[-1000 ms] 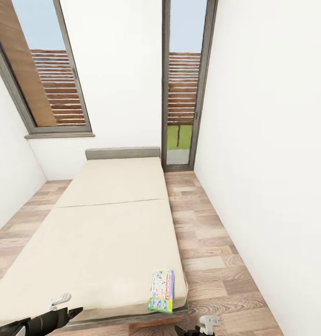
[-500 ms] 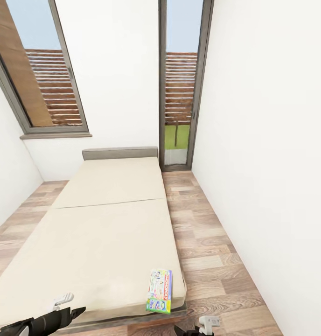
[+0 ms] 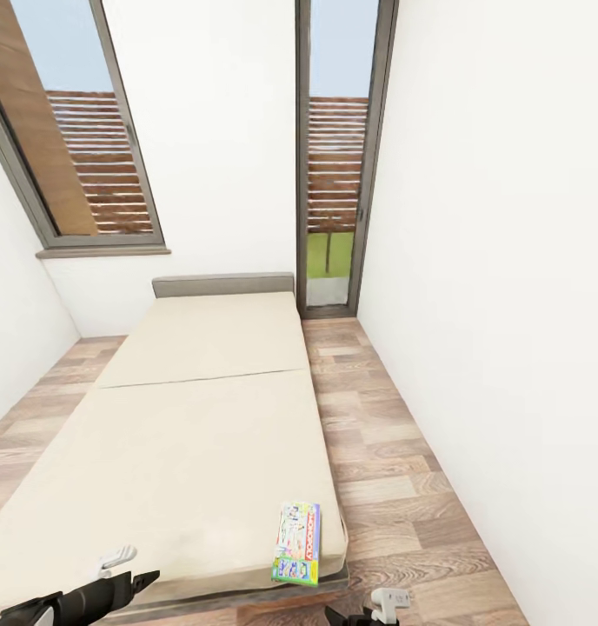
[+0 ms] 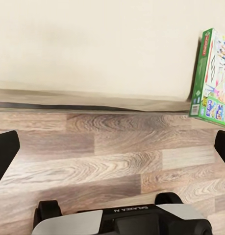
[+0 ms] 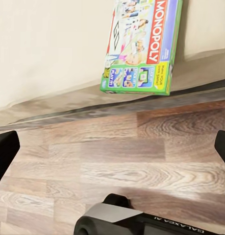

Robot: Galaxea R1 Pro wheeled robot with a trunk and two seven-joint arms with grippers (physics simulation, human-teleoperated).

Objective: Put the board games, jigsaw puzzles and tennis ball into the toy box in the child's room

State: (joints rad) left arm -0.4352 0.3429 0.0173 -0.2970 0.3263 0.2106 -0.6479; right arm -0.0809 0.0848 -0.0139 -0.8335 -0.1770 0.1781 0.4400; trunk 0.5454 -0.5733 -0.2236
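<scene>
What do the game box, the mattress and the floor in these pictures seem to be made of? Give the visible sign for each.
Monopoly box: probably printed cardboard with a slightly glossy face, judging by its sharp flat edges and colour print.
Mattress: likely matte cream fabric over padding; plain surface, soft rounded edge, one seam across.
Floor: wood or wood-look planks, showing grain and staggered joints.

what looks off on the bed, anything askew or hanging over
Only one thing: the Monopoly box lies at the bed's near right corner, and its near end sticks out past the mattress edge over the floor, clearest in the right wrist view. It lies flat and looks undamaged.
</scene>
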